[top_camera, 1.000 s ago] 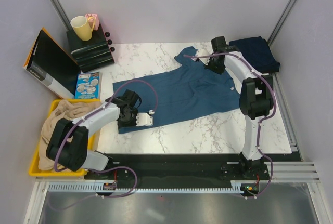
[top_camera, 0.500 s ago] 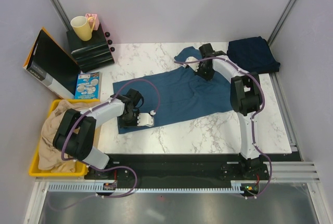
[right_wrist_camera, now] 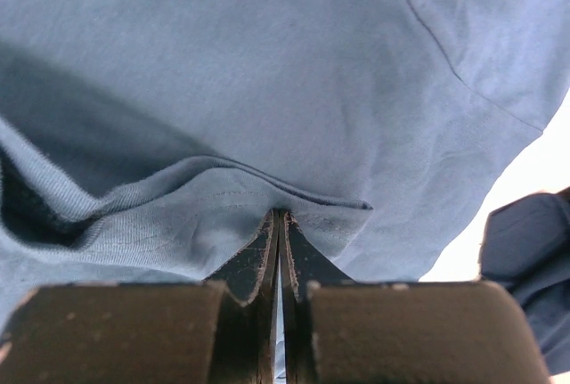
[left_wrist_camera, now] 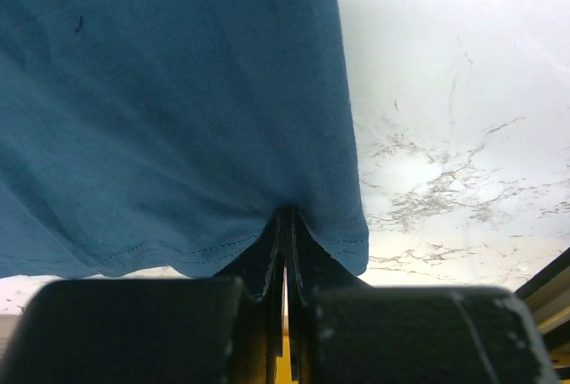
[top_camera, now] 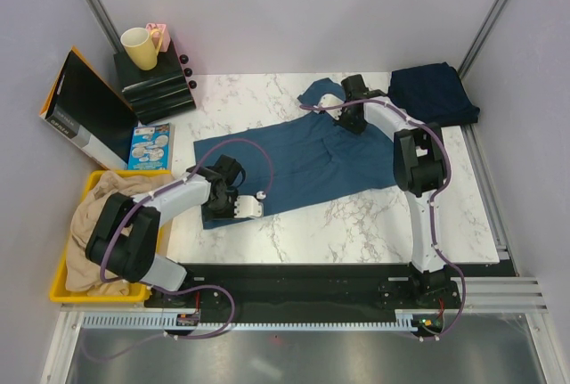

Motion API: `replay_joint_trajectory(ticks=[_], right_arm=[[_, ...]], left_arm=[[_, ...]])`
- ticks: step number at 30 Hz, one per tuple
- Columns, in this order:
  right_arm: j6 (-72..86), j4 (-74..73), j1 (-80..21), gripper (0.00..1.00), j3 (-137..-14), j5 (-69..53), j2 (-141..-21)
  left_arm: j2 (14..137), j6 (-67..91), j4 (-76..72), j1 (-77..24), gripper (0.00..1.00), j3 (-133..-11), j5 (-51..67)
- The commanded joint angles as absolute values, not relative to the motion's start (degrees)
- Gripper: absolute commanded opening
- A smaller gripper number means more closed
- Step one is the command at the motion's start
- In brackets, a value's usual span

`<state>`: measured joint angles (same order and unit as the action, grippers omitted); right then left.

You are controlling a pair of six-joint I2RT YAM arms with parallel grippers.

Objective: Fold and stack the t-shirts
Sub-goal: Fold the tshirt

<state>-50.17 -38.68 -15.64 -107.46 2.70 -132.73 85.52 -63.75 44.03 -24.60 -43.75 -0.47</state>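
Note:
The steel-blue t-shirt [top_camera: 294, 157] lies spread across the middle of the marble table [top_camera: 356, 224]. My left gripper [top_camera: 239, 205] is at its near-left corner, shut on the bottom hem; the left wrist view shows the hem pinched at my left gripper [left_wrist_camera: 287, 216] under the steel-blue t-shirt [left_wrist_camera: 178, 90]. My right gripper [top_camera: 350, 119] is at the far side, shut on the folded neck edge, which bunches at my right gripper [right_wrist_camera: 280, 216] in the right wrist view. The navy t-shirt [top_camera: 434, 90] lies folded at the back right corner, and the navy t-shirt [right_wrist_camera: 530, 255] shows at the right wrist view's edge.
A yellow bin [top_camera: 62, 286] holding beige cloth [top_camera: 98, 215] stands off the table's left edge. At the back left are a black box [top_camera: 153, 85] with a yellow mug [top_camera: 139, 47], a booklet [top_camera: 151, 146] and a leaning black case [top_camera: 85, 112].
My right gripper has moved left along the far side of the shirt, drawing that edge with it. The left gripper has stayed at the hem.

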Motion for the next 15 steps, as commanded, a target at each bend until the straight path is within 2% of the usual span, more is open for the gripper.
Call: replay_joint_trajectory(ticks=[1, 6, 9, 10, 12, 13, 15], right_arm=[[-50.4, -35.9, -14.5, 0.06, -108.5, 5.1, -136.8], [-50.5, -35.7, -14.5, 0.07, -108.4, 5.9, -136.8], [-50.6, -36.1, -14.6, 0.26, -107.7, 5.5, -135.3], [-50.6, -36.3, -14.7, 0.37, -107.4, 5.0, -134.5], [-50.3, -37.1, -14.8, 0.46, -107.3, 3.8, -131.9], [-50.2, -37.3, -14.9, 0.53, -107.4, 3.3, -130.0], [-50.1, -38.8, -15.0, 0.58, -107.9, 2.3, -128.1]], left_arm=[[89.0, -63.3, 43.7, -24.3, 0.02, -36.7, 0.7], [89.6, -61.4, 44.0, -24.4, 0.02, -35.1, 0.9], [89.1, -60.3, 44.1, -24.3, 0.02, -36.1, 1.8], [88.9, -60.0, 44.3, -24.3, 0.02, -36.6, 2.2], [88.7, -59.2, 44.6, -24.3, 0.02, -38.2, 3.2], [88.7, -58.9, 44.8, -24.3, 0.05, -38.8, 3.5], [88.5, -58.2, 45.3, -24.3, 0.11, -40.7, 4.7]])
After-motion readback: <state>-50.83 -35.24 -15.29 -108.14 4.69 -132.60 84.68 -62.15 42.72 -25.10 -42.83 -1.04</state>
